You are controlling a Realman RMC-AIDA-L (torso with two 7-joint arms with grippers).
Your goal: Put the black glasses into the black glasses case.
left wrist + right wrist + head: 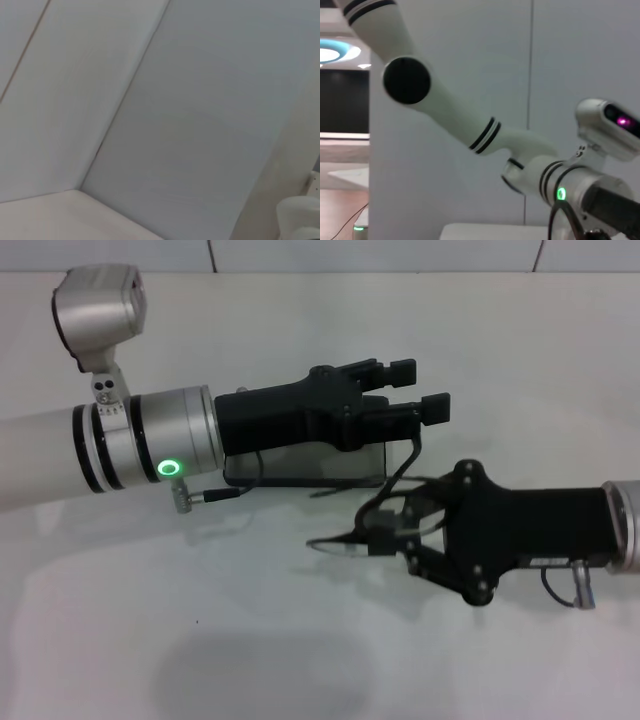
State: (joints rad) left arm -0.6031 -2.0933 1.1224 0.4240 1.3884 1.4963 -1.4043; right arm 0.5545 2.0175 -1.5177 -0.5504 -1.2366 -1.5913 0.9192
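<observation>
In the head view the black glasses case [310, 468] lies at the table's middle, mostly hidden under my left gripper [425, 388]; a greyish face with a black rim shows. My left gripper hovers over the case's right end, open and empty. My right gripper [385, 530] comes in from the right, just in front of and to the right of the case, and is shut on the black glasses [338, 545]. One lens sticks out to the left of it, and a temple arm [405, 465] rises toward the case's right end. The wrist views don't show the case, but the right one shows part of the glasses at its bottom edge.
The white table [250, 640] ends at a wall at the back. A silver camera [100, 305] sits on my left wrist and a cable plug [195, 497] hangs below it. The right wrist view shows my left arm [470, 130] against the wall.
</observation>
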